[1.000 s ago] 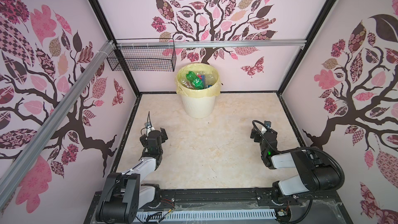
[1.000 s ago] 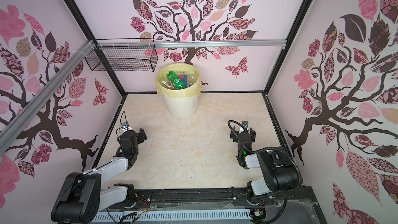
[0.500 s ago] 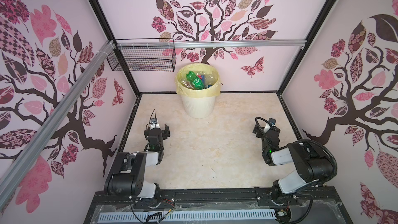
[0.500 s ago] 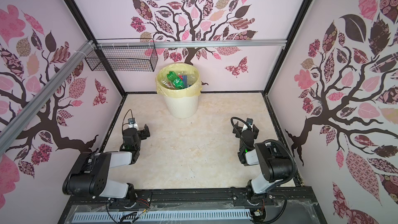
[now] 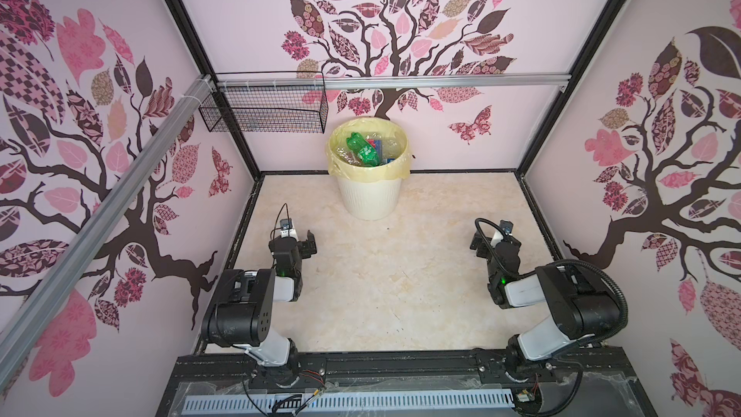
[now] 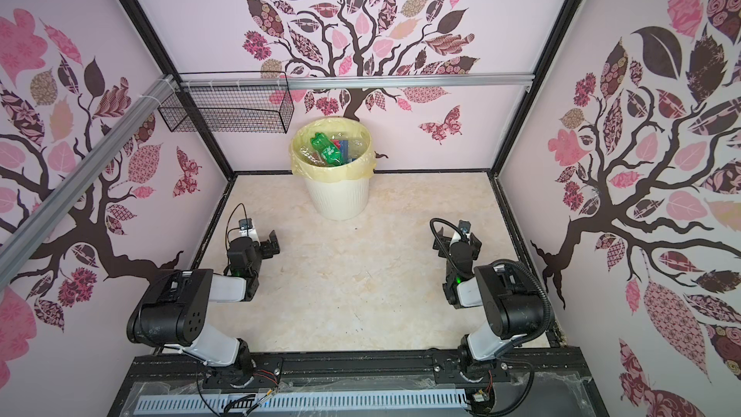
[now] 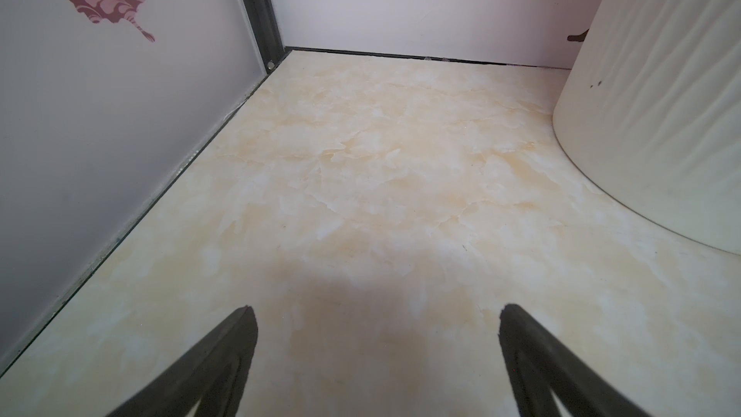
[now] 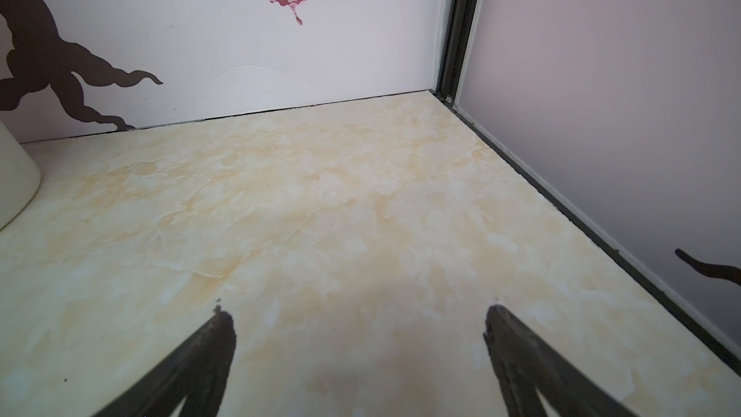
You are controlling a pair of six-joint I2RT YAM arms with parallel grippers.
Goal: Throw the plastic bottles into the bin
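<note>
A: Plastic bottles (image 5: 361,150)?
B: Found heaped inside the bin (image 5: 369,198), below its rim; judged fully deposited.
A: Left gripper (image 7: 377,314), right gripper (image 8: 359,314)?
B: Seen spread wide, grasping nothing, parked low, well short of the bin; presumably for lack of work.

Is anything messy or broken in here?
Nothing is spilled or broken. The bottles lie jumbled inside the bin, which stands upright. One small oddity: the wall covering bulges in a wrinkled bubble just above the floor, seen in the right wrist view.
</note>
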